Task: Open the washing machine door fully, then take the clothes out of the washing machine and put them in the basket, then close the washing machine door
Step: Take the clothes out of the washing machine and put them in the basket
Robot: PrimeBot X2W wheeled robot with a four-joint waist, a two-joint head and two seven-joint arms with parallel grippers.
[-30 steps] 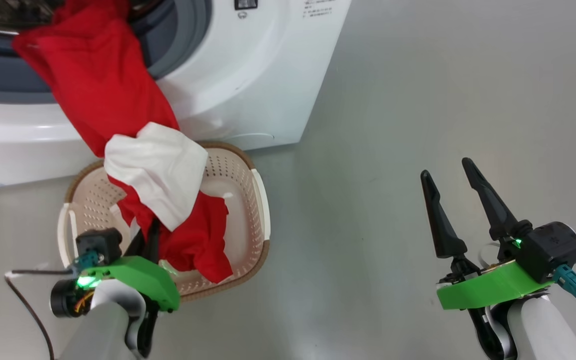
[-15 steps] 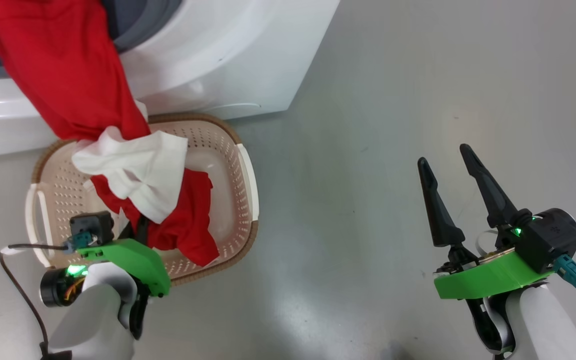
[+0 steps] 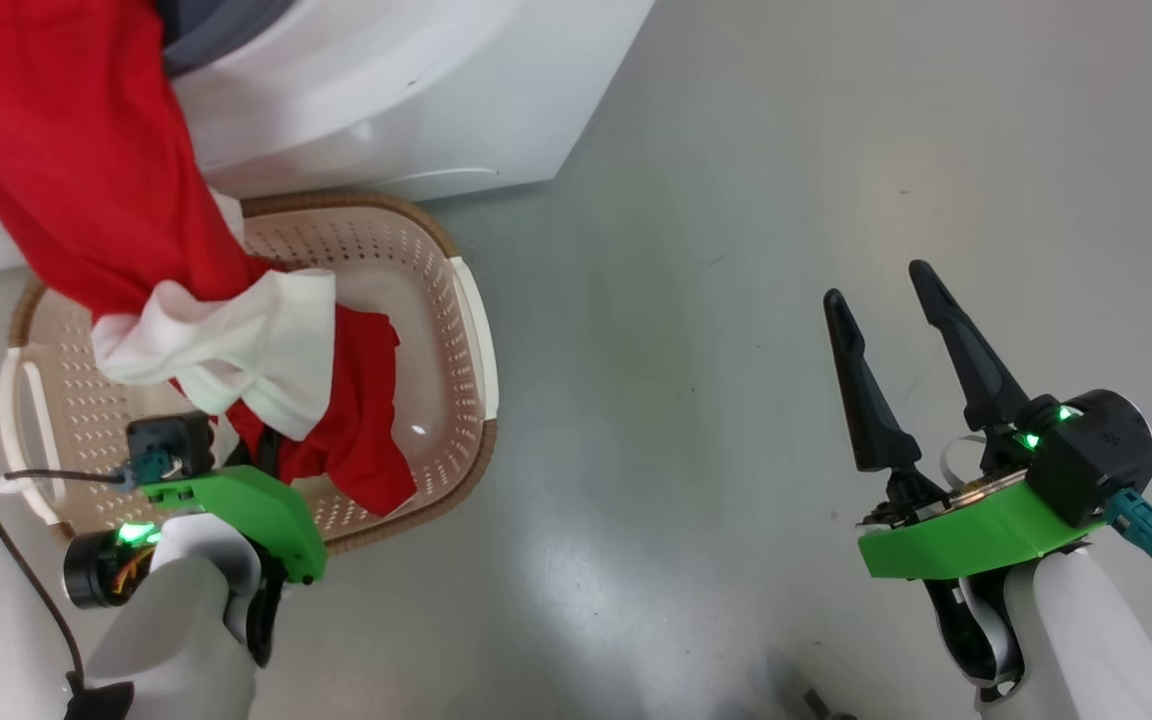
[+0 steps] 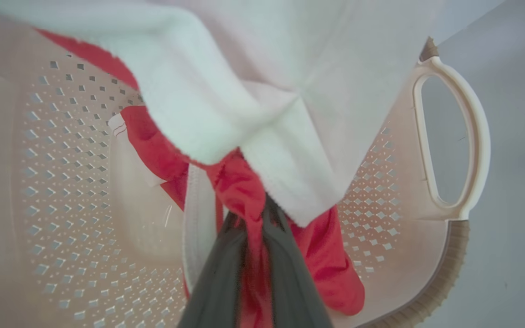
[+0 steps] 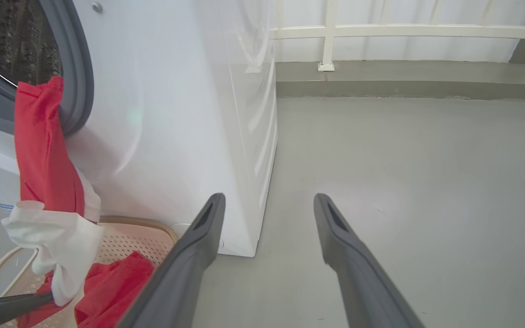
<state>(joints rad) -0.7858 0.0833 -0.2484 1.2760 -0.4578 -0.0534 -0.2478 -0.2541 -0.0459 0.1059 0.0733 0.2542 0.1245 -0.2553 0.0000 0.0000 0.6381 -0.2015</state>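
Observation:
The clothes, bright red with a white panel, hang from the washing machine mouth down into the basket. My left gripper is over the basket's near side, shut on a fold of the red fabric, and the white panel drapes over its fingertips. In the right wrist view the clothes trail out past the grey rubber ring. Over bare floor at the right, my right gripper stands open and holds nothing. The washing machine door is out of view.
The basket stands on the grey floor right against the machine's front. Open floor stretches to the machine's right, up to a low kerb and a white railing. A dark cable loops beside my left wrist.
The head camera has shifted, so machine and basket slid up and left in its view. My left gripper, still shut on the clothes, has moved lower. The right gripper stays open.

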